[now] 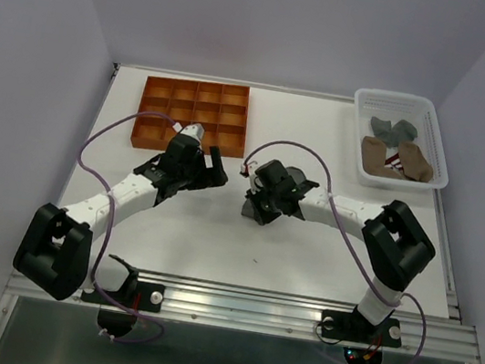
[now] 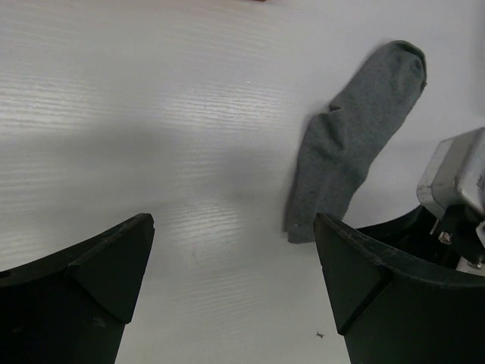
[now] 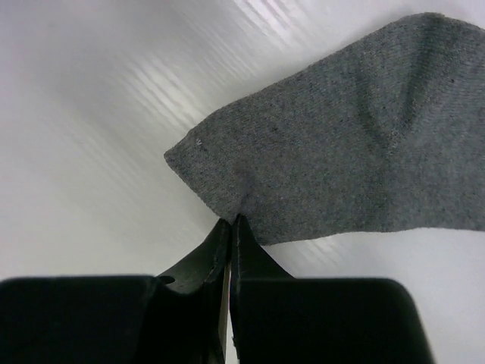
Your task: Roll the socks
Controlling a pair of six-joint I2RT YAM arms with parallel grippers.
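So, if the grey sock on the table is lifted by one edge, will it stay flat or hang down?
Probably it hangs limp: the grey sock is thin knit fabric lying flat with soft creases. It looks light, so the right end effector, shut at its edge, should lift it easily. It seems unlikely to roll; pushed, it may bunch up.

**One Camera High, Two Riding the Wrists**

The overhead camera sits above and behind the left arm and right arm. It looks down and forward across the whole bench, far enough off to catch both side walls. The left wrist camera looks out low between the left jaws, close over the bench, with the grey sock off to its right. The right wrist camera sits closer still, peering past the right jaws at that same sock, which fills its upper right. From overhead I can partly make the sock out.
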